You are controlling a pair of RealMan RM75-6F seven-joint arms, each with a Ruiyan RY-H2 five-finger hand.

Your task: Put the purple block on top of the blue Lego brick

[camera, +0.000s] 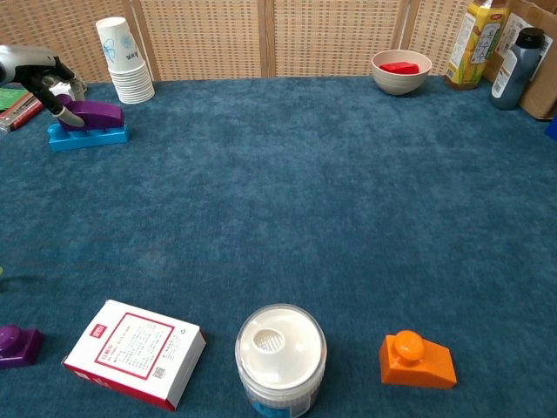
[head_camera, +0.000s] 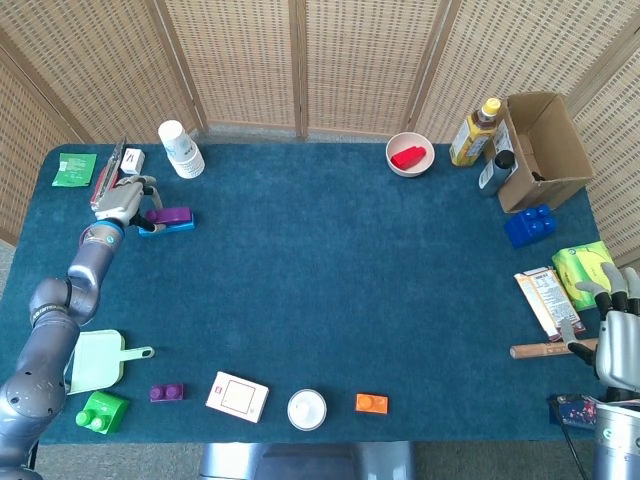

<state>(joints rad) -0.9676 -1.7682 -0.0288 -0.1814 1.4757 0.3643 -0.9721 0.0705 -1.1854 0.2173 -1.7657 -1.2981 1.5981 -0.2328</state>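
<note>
The purple block lies flat on the light blue Lego brick at the table's far left. My left hand is just left of it, and its fingers pinch the block's left end. In the head view my right hand hangs off the table's right front corner, fingers apart and holding nothing.
A stack of paper cups stands behind the brick. A dark blue Lego brick, bottles and a cardboard box sit at the right. Along the front edge lie a small purple brick, a card box, a white jar and an orange brick.
</note>
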